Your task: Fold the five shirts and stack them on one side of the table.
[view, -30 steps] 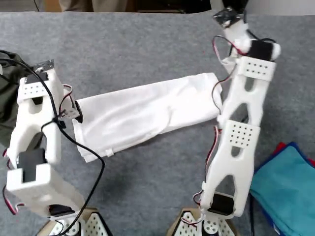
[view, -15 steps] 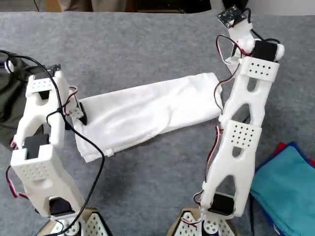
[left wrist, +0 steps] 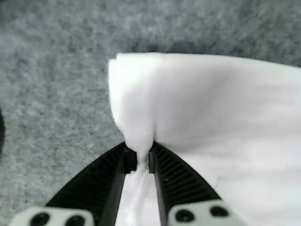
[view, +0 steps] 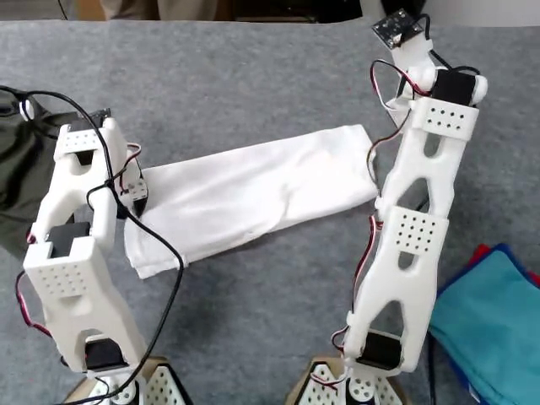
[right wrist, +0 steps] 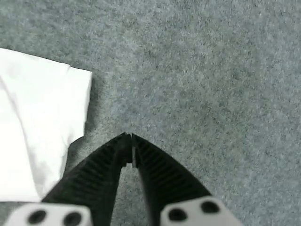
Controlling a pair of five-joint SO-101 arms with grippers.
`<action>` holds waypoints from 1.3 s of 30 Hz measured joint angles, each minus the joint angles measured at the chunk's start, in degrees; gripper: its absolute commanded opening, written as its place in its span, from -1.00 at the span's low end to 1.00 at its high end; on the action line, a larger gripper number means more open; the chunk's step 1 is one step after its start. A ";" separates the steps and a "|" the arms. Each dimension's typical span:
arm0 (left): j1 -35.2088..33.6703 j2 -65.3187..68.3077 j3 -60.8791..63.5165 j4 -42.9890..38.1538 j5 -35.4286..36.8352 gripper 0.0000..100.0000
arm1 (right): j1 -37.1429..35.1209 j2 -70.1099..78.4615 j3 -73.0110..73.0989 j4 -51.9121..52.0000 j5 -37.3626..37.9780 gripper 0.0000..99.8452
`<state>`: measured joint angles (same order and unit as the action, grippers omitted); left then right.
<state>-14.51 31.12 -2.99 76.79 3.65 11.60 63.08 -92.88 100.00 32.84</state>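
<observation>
Shirt: a white fabric shirt [view: 253,198], folded into a long band, lies slantwise across the middle of the high view. Its lower end is at centre left and its upper end at centre right.
Surface: a grey felt-like table cover [view: 253,84] lies under everything.
Left pincer: the left gripper [left wrist: 139,162] is clamped on a pinched ridge of the white shirt [left wrist: 211,108] at the band's short edge. The black jaws are narrow, with cloth bunched between them. In the high view it sits at centre left [view: 137,192].
Right pincer: the right gripper [right wrist: 128,143] has its jaws drawn together, tips touching and holding nothing. It hangs over bare grey cover just beside the shirt's corner [right wrist: 33,117].
Right arm: the white arm [view: 422,194] runs from the bottom centre to the upper right of the frame.
Left edge: a dark green crumpled garment [view: 21,160] is partly under the left arm.
Lower right: a teal folded cloth [view: 489,312] has a red edge [view: 479,251] showing beneath it, well apart from the white shirt.
</observation>
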 measured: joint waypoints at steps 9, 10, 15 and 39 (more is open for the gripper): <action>-2.20 1.41 -7.12 4.13 0.18 -0.96 | 0.00 0.00 0.00 0.00 0.00 -0.99; -3.34 1.76 -8.70 5.54 0.09 -0.96 | 0.00 0.00 0.00 0.00 0.00 -0.99; -9.41 2.20 -17.05 11.43 -3.25 -0.96 | 1.41 0.00 0.00 -0.79 0.00 -0.99; 23.47 2.29 -36.48 18.81 6.59 -0.96 | 7.91 12.48 0.00 -16.97 -16.88 -0.99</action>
<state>8.97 33.41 -39.47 95.60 10.24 19.52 75.56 -92.88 83.03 15.96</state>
